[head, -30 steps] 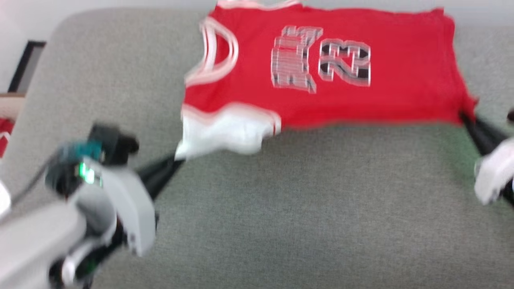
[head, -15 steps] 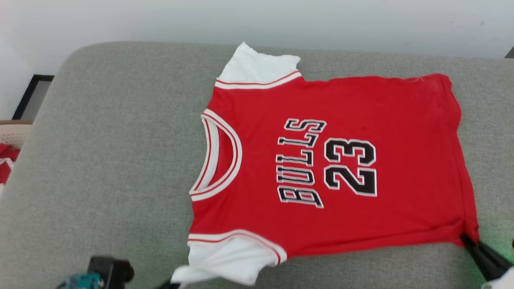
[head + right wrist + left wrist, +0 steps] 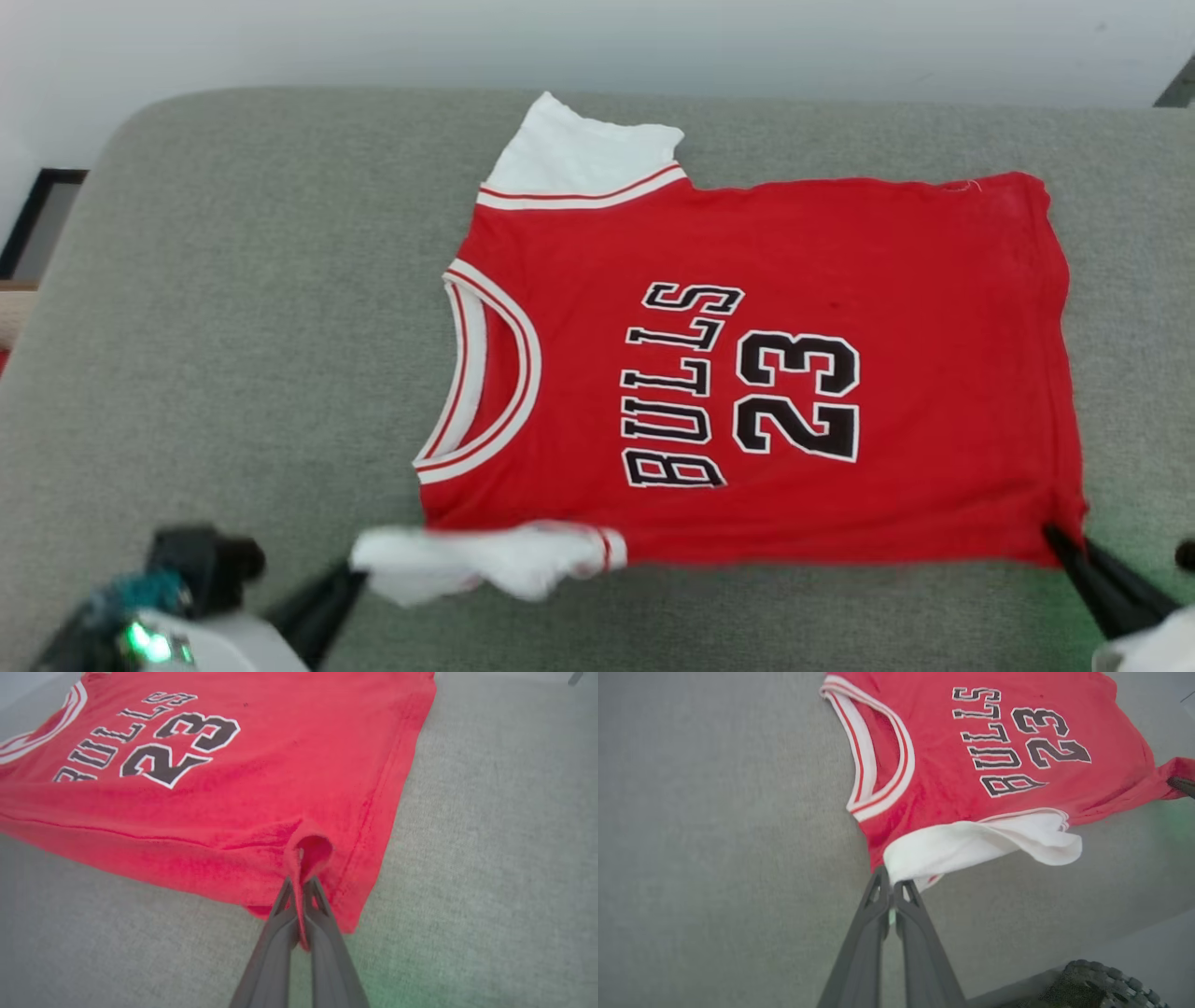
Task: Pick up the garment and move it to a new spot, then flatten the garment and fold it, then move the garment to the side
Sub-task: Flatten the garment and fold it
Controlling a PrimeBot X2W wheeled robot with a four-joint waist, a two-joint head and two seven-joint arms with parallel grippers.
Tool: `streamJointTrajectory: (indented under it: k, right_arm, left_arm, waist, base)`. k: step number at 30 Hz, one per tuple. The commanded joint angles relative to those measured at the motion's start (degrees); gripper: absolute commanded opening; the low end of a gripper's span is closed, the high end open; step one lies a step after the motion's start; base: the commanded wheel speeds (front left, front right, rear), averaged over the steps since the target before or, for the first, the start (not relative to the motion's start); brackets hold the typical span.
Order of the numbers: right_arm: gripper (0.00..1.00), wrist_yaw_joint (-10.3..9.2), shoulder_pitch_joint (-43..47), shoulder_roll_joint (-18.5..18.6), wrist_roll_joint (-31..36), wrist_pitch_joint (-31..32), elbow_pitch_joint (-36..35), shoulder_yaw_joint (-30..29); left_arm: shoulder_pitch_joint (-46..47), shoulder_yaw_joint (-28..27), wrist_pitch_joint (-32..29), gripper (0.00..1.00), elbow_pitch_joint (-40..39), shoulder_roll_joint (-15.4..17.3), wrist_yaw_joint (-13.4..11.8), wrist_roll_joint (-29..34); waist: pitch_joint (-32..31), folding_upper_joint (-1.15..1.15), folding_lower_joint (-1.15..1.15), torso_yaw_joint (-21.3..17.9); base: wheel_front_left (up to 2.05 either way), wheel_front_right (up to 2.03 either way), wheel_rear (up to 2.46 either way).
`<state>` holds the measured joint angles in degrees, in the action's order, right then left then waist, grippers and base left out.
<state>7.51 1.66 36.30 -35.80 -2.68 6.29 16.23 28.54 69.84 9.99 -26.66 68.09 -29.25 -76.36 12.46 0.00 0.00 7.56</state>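
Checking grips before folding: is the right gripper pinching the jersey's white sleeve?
No, the right gripper is shut on a red hem corner of the garment.

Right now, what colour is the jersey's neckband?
The jersey's neckband is white with red stripes; left wrist view shows it best.

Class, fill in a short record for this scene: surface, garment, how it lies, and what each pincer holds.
surface: grey fabric cushion
garment: red BULLS 23 jersey
lie: spread front up, neck towards the robot's left
left pincer: shut on the near white sleeve
right pincer: shut on the near hem corner
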Motion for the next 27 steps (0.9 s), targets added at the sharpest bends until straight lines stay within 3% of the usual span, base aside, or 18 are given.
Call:
streamJointTrajectory:
  k: [1, 5, 10, 19, 24, 27]
  right_arm:
    - [0.0, -0.05, -1.42, -0.27, 0.09, 0.84, -1.01, -0.79]
    - [0.0, -0.05, -4.84, -0.27, 0.58, 5.83, -4.93, -2.57]
    - [0.0, -0.05, -11.02, -0.69, 1.63, 10.61, -4.76, -3.45]
    - [0.0, -0.05, -20.83, -2.24, 2.61, 16.57, 2.58, -2.79]
    - [0.0, -0.05, -23.64, -3.22, 1.6, 19.72, 5.7, -1.46]
    - [0.0, -0.05, -24.77, -3.53, 0.87, 21.21, 6.8, -0.6]
  left_arm:
    - [1.97, -0.58, -0.74, 0.0, -0.09, 0.69, 0.09, 1.46]
    - [9.0, -2.2, -5.81, 0.0, 0.96, 2.03, 2.41, 5.58]
    - [17.66, -3.53, -11.99, 0.0, 6.87, -0.95, 8.71, 9.53]
    - [27.35, -2.67, -18.03, 0.0, 25.33, -12.6, 21.02, 11.14]
    - [28.97, -1.77, -20.86, 0.0, 35.28, -18.32, 26.2, 8.53]
    - [29.3, -1.58, -22.74, 0.0, 40.16, -20.7, 28.05, 6.23]
  waist:
    - [0.56, 0.0, 0.0, -0.74]
    - [1.57, 0.0, 0.0, -1.83]
    - [3.65, 0.0, 0.0, -2.52]
    - [6.74, 0.0, 0.0, -2.54]
    - [7.82, 0.0, 0.0, -2.48]
    - [8.13, 0.0, 0.0, -2.46]
  base:
    - [0.0, 0.0, 0.0]
    - [0.0, 0.0, 0.0]
    - [0.0, 0.0, 0.0]
    - [0.0, 0.0, 0.0]
    - [0.0, 0.0, 0.0]
    - [0.0, 0.0, 0.0]
